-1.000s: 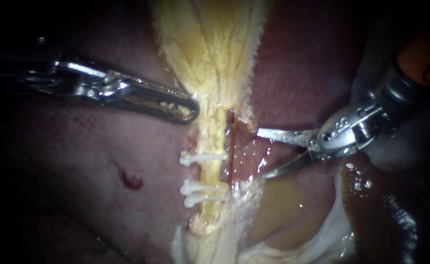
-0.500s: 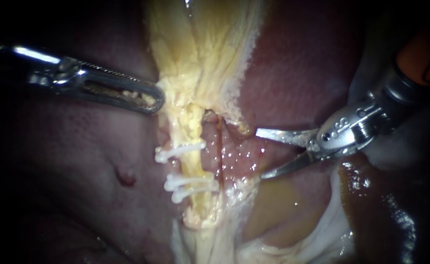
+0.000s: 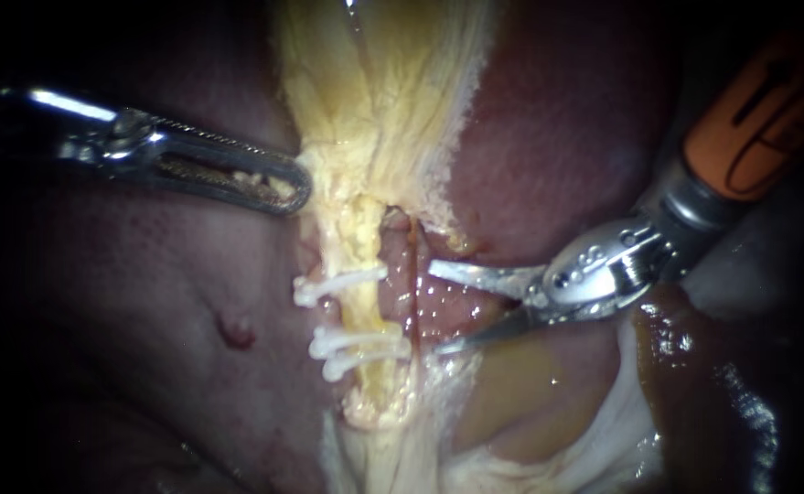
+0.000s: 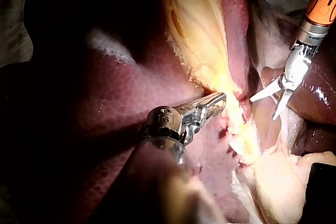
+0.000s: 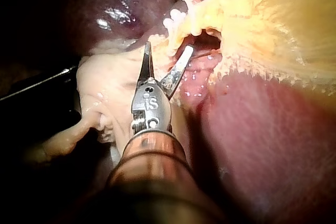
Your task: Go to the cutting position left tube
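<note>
The left tube (image 3: 363,306) is a yellow strand running downward, with one white clip (image 3: 337,284) above and two white clips (image 3: 358,349) below. A thin red right tube (image 3: 412,295) runs beside it. My right instrument (image 3: 434,307) has its two blades open; their tips sit just right of the red tube, level with the gap between the clips. In the right wrist view the open blades (image 5: 169,46) point at the clips (image 5: 181,14). My left instrument (image 3: 273,187) is shut on the yellow tissue (image 3: 328,178) above the clips, holding it leftward, as the left wrist view (image 4: 215,103) also shows.
Dark red liver (image 3: 145,302) lies left of the tubes and more liver (image 3: 557,119) to the upper right. A fan of yellow tissue (image 3: 383,82) rises above. A glossy brown lobe of tissue and pale white tissue (image 3: 603,448) lie under the right instrument's shaft.
My left instrument drew the yellow tissue and clipped tube leftward, then held still. My right instrument has moved left, its open blades now close beside the tubes.
</note>
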Motion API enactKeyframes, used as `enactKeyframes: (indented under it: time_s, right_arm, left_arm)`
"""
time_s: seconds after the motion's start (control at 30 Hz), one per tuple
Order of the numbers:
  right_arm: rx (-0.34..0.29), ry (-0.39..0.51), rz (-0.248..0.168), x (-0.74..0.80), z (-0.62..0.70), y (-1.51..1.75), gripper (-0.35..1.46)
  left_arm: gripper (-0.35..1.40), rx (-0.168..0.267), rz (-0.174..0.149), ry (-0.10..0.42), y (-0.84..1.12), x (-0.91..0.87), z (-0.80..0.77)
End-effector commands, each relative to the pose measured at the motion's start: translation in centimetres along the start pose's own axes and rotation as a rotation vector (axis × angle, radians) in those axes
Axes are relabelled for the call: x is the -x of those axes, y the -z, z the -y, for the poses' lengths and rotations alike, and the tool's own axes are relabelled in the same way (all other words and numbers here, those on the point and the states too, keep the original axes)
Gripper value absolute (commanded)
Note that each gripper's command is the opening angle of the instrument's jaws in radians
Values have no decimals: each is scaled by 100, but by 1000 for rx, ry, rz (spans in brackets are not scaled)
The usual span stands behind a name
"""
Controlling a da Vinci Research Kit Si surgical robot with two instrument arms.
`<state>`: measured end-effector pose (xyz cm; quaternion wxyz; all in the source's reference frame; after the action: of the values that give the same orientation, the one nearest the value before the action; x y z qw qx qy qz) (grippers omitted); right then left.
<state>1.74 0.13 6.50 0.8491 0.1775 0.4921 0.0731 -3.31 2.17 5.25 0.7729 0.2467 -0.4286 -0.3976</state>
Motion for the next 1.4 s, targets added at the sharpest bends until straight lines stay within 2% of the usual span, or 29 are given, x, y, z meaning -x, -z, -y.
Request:
enactKeyframes:
  time_s: [0.03, 0.3, 0.6, 0.77, 1.07, 1.4]
  right_arm:
    - [-6, 0, 2, 1, 1, -5, 144]
    - [-49, -30, -2, 9, 2, -35, 144]
    - [-119, -103, -4, 37, -17, -52, 144]
    - [-145, -121, -9, 42, -25, -54, 144]
    - [-212, -141, -55, 36, -24, -61, 144]
    - [-284, -148, -121, 16, -13, -74, 144]
  left_arm:
    - [-35, 1, 0, 0, 0, 0, 0]
    - [-35, 3, 0, 1, -2, 0, 1]
    - [-35, 4, 1, 0, -3, -1, 2]
    - [-35, 4, 1, 0, -3, -1, 2]
    - [-35, 4, 1, 0, -3, -1, 2]
    - [-35, 9, 3, 0, -6, -2, 3]
